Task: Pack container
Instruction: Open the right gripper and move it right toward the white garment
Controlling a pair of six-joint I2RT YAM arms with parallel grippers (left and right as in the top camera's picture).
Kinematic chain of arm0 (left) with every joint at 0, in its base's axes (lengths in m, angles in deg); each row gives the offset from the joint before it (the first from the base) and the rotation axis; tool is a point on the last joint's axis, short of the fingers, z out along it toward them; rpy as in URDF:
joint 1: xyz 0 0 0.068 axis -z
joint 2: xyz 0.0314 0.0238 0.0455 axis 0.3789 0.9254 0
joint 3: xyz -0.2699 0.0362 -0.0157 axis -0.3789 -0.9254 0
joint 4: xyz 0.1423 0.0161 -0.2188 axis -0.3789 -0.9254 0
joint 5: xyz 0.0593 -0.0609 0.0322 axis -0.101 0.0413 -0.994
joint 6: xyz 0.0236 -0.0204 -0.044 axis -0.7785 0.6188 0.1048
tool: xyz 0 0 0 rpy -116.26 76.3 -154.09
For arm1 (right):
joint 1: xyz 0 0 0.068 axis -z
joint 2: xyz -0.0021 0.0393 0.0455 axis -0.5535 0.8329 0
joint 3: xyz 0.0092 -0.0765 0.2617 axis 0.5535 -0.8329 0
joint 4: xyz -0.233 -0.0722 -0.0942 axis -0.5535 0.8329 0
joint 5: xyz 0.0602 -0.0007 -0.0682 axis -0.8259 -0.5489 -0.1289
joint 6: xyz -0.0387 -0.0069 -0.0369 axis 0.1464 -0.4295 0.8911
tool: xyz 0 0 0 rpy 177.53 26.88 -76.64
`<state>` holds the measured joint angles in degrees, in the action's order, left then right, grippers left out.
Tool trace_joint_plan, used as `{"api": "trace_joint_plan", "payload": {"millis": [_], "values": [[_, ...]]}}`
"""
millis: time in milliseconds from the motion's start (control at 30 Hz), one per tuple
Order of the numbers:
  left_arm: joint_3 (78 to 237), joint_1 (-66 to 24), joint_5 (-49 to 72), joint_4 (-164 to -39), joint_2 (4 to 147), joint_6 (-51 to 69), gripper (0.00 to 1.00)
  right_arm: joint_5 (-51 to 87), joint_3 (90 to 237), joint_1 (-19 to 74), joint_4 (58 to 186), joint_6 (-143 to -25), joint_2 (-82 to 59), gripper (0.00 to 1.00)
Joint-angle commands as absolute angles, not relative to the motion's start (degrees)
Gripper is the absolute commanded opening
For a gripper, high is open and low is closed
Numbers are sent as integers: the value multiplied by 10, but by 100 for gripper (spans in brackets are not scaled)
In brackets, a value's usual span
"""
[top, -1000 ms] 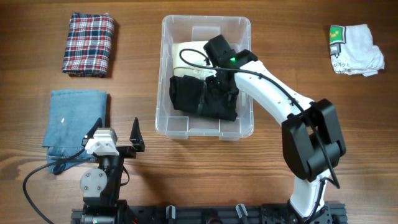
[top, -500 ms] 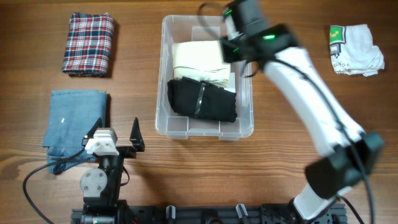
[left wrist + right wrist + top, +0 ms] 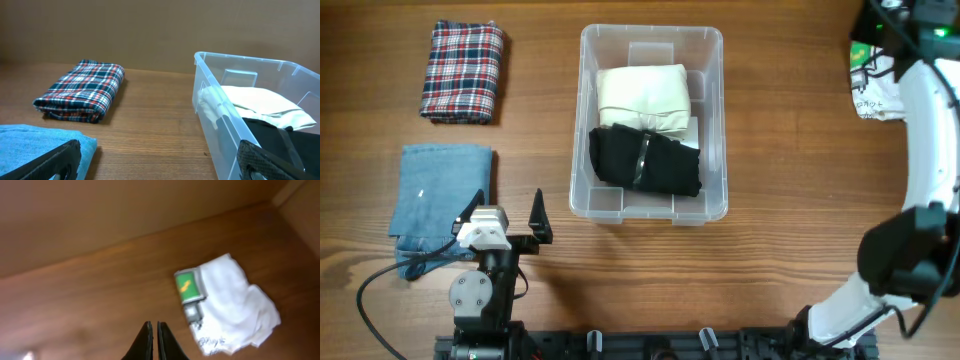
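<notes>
Pack status: partly done, judged from what lies where.

- container (image 3: 651,31) sits mid-table, lid off, long axis running away from the arm bases.
- Two items are packed: a folded cream garment (image 3: 642,95) in the far half of the container and a folded black garment (image 3: 645,162) in the near half, edges touching or overlapping.
- Three items are left outside. A plaid cloth (image 3: 462,72) lies well left of the container, level with its far end. A blue cloth (image 3: 435,195) lies left of the container, level with its near end. A crumpled white garment (image 3: 230,305) with a green print lies well right of the container, near the table edge.
- right gripper (image 3: 153,326): jaws pressed together, nothing held. It is moving above and just short of the white garment, so that item is judged next.
- left gripper (image 3: 508,205): jaws spread fully, nothing held. It is parked left of the container's near corner, beside the blue cloth.

Surface: wooden table (image 3: 790,150), brown grain, flat, bare between the items. No spills are seen.

Room: a plain brown wall (image 3: 150,30) is seen behind the table, and a side panel meets it in a corner on the right. Nothing else of the room is visible.
</notes>
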<state>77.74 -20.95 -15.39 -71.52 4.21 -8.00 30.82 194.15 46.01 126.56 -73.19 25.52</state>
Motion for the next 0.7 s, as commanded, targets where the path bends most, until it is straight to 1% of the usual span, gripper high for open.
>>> {"api": "trace_joint_plan", "payload": {"millis": [0, 100, 300, 400, 433, 667], "values": [[776, -213, -157, -718, 38, -89, 100, 287, 1943, 501, 1218, -722, 315, 4], [776, -213, -157, -718, 38, -89, 100, 287, 1943, 531, 1182, -717, 361, 4], [776, -213, -157, -719, 38, -89, 100, 287, 1943, 576, 1154, -712, 425, 4], [776, -213, -157, -719, 38, -89, 100, 285, 1942, 595, 1147, -710, 445, 3], [776, -213, -157, -718, 38, -89, 100, 285, 1942, 601, 1145, -709, 450, 4], [776, -213, -157, -718, 38, -89, 100, 272, 1939, 623, 1131, -682, 476, 4]]}}
